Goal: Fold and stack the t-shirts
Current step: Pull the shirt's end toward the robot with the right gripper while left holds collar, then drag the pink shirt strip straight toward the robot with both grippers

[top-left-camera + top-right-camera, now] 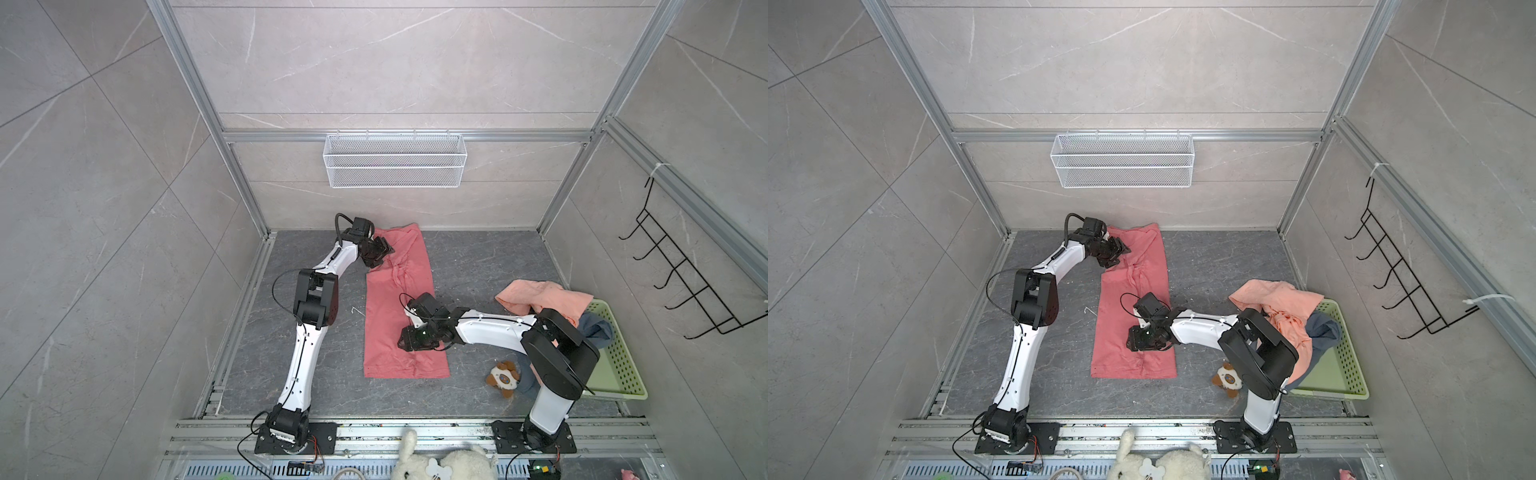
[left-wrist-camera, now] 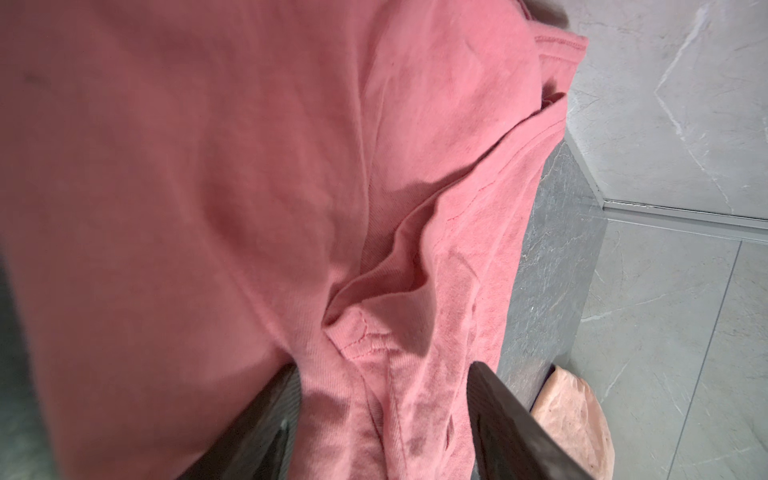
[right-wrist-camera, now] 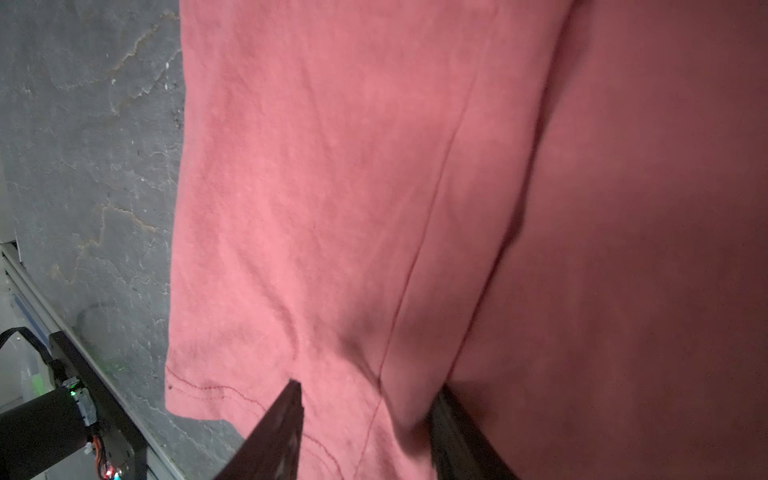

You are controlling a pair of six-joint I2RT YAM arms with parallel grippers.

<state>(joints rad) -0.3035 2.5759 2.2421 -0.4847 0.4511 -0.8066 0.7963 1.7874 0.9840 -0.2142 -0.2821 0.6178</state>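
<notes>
1. A skewed fold is risked. The red shirt [image 1: 384, 318] is laid as a long strip down the middle of the table [image 1: 478, 266] and is bunched beside the left gripper [image 1: 383, 254]. If its two ends are not raised together, those creases would be pressed in.
2. A split fold is risked if only the top layer is caught, since layered cloth and seams are seen between the jaws in both wrist views.
3. The peach shirt [image 1: 540, 297] is draped with the grey shirt [image 1: 598, 328] over the basket [image 1: 623, 365] at the right. It lies just beside the elbow of the right arm [image 1: 490, 328] and could be dragged off by a swing. The toy [image 1: 503, 377] near that arm could be knocked.
4. The left gripper's [image 2: 382, 365] jaws are parted with gathered cloth between them; whether it is pinched cannot be told.
5. The right gripper's [image 3: 368, 386] jaws are parted over flatter cloth and a seam; a grip cannot be confirmed.
6. The left arm [image 1: 301, 365] is stretched far out with its elbow raised and wrist turned right. Its gripper is set on the strip's far part, at the left edge.
7. The right arm is reached leftward with a low, nearly level forearm. Its gripper is set at the middle of the strip's width, toward the near hem.
</notes>
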